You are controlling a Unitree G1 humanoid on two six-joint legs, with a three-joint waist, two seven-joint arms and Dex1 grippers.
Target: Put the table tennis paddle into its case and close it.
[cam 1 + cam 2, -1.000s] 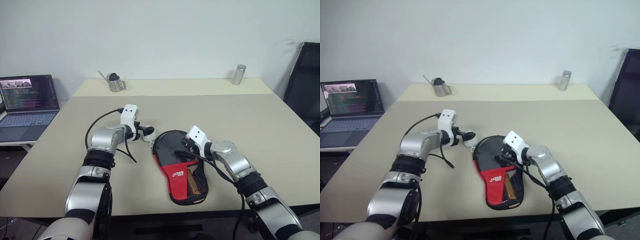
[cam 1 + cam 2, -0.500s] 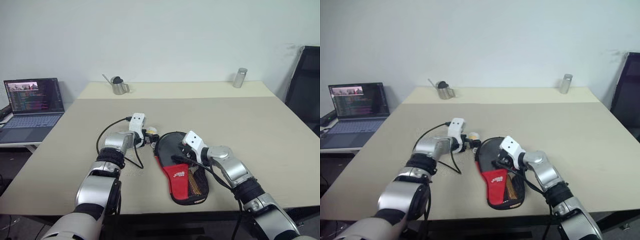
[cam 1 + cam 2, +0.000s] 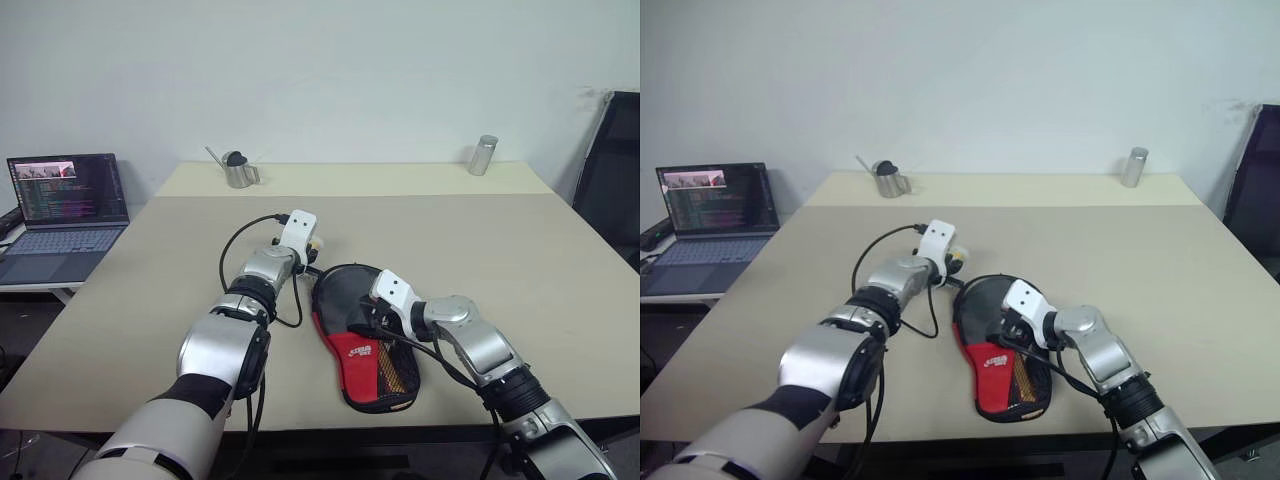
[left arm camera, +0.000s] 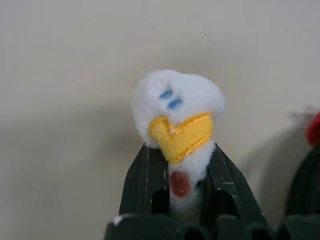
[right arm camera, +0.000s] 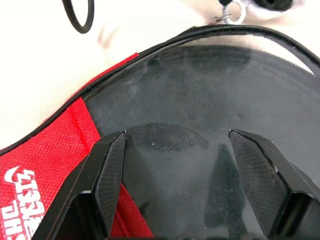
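The case (image 3: 365,340) lies flat on the table, its black round part farther from me and its red part with white logo and mesh pocket nearer. The paddle is hidden. My left gripper (image 4: 182,167) is shut on a small white plush charm (image 4: 177,107) with a yellow beak, just off the case's far rim (image 3: 316,243). A metal ring (image 5: 233,11) at the zip line sits beside it. My right gripper (image 5: 177,150) stands open just over the case's black face, nothing between its fingers (image 5: 112,170).
An open laptop (image 3: 62,210) sits on a side table at the left. A metal pitcher (image 3: 237,170) and a metal canister (image 3: 482,155) stand at the table's far edge. A black chair (image 3: 610,170) is at the right. A black cable loops from my left wrist (image 3: 235,265).
My left gripper swung right to the case's far rim and shut on the plush charm. My right gripper drew back a little over the case, still open.
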